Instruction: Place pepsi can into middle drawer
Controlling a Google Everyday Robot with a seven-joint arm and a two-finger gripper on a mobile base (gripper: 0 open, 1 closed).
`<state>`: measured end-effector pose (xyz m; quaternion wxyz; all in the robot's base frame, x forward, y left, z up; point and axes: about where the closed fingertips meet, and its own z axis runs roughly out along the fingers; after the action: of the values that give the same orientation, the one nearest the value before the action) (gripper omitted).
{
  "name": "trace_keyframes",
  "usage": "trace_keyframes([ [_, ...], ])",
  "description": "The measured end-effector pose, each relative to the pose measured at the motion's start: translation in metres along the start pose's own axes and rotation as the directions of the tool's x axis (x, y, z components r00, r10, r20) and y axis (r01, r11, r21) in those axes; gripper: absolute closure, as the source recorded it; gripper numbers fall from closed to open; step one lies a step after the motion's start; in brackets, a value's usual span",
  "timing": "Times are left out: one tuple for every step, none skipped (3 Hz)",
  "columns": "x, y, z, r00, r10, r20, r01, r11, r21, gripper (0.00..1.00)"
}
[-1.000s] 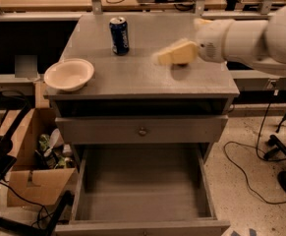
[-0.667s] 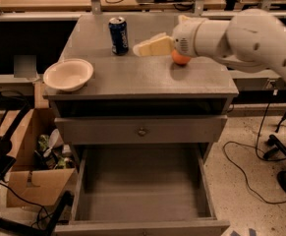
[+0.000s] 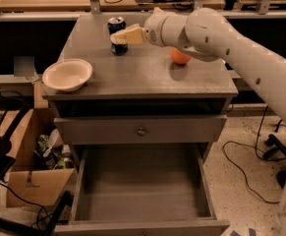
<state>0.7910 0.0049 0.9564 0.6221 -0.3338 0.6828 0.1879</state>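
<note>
Now my end effector [image 3: 125, 35] has swept left across the tabletop [image 3: 142, 75], clearing the round, matte orange [image 3: 180, 57], and it is still moving toward the pepsi can [image 3: 116, 27]. It is open and has not gripped yet. I'd call this the reach before the pick. The can is a smooth blue metal cylinder with a silver top, standing upright. The middle drawer [image 3: 142, 191] waits pulled out below, with a flat grey floor and low walls.
</note>
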Motion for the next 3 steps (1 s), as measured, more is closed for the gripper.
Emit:
trace_keyframes([
  [-0.009, 0.007, 0.037, 1.0, -0.01, 0.027, 0.011, 0.9992, -0.038, 0.0],
  [-0.009, 0.007, 0.037, 1.0, -0.01, 0.027, 0.011, 0.9992, -0.038, 0.0],
  [0.011, 0.002, 0.078, 0.999, 0.036, 0.021, -0.035, 0.9985, -0.042, 0.0],
])
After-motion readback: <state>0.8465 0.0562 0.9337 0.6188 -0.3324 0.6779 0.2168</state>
